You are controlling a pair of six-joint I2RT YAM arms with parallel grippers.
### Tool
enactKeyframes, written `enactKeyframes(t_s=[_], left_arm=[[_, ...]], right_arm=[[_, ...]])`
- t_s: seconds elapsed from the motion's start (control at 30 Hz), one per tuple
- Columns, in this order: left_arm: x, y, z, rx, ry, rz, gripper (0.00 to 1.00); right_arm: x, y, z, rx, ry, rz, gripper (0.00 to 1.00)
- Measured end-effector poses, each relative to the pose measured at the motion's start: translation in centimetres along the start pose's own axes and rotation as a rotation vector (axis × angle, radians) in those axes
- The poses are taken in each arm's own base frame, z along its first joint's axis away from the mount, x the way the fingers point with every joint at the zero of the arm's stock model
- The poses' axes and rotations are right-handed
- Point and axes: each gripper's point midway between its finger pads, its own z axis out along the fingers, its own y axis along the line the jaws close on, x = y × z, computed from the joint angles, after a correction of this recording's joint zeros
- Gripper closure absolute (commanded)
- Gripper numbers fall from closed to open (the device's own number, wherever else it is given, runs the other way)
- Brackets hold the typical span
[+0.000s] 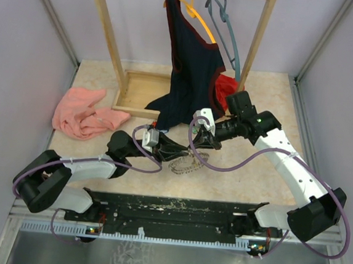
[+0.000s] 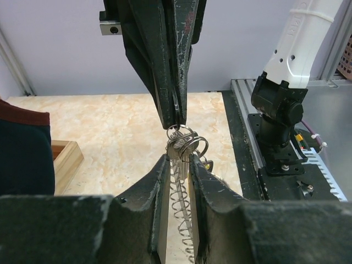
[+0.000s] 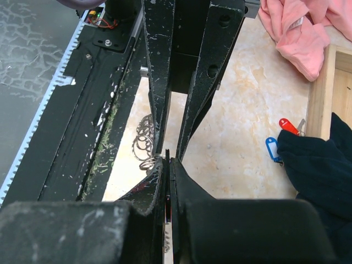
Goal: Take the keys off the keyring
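Left end effector [image 2: 179, 164], bottom centre, part open around the coiled keyring [image 2: 184, 209], which sits between its fingers over the worktop [image 2: 110, 137]. Just beyond, the bunch of keys [image 2: 186, 146] is pinched at its top by the right end effector [image 2: 176, 124], whose fingers are pressed together. Farther off, a red-tagged key [image 3: 287, 125] and a blue-tagged key [image 3: 272, 148] lie beside a dark garment [image 3: 319, 165].

Count: three loose key tags, red tag [image 3: 287, 125], blue tag [image 3: 273, 149] and green tag. Two hangers: orange hanger [image 1: 196, 13], grey-blue hanger [image 1: 229, 35]. One keyring [image 2: 182, 209], one pink cloth [image 1: 82, 114], one dark garment [image 1: 191, 65], one wooden rack [image 1: 110, 37].
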Motion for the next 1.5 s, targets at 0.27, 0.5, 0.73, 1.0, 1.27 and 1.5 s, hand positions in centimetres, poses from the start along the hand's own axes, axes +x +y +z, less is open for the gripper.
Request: enactKeyframes(t_s=[0.27,0.5,0.73,1.0,1.27,1.5], left_arm=[[-0.2,-0.3,0.1,0.012,-0.008,-0.005,0.74],[-0.4,-0.3,0.1,0.014,-0.015,-0.021,0.74],[-0.4,-0.2,0.4,0.016,-0.014,-0.039,0.76],[-0.2,-0.1,0.4,0.010,-0.010,-0.052,0.72],[0.0,0.6,0.1,-0.039,0.006,-0.030,0.68],[-0.1,1.1,-0.6,-0.092,0.023,-0.011,0.62]], right_arm=[[0.1,0.0,0.0,0.001,0.000,0.001,1.00],[0.4,0.0,0.2,0.003,0.013,0.003,1.00],[0.6,-0.3,0.3,0.019,0.024,0.019,1.00],[0.6,-0.8,0.4,0.039,0.028,0.033,1.00],[0.7,-0.6,0.3,0.033,0.031,0.030,1.00],[0.7,-0.7,0.3,0.033,0.031,0.020,1.00]])
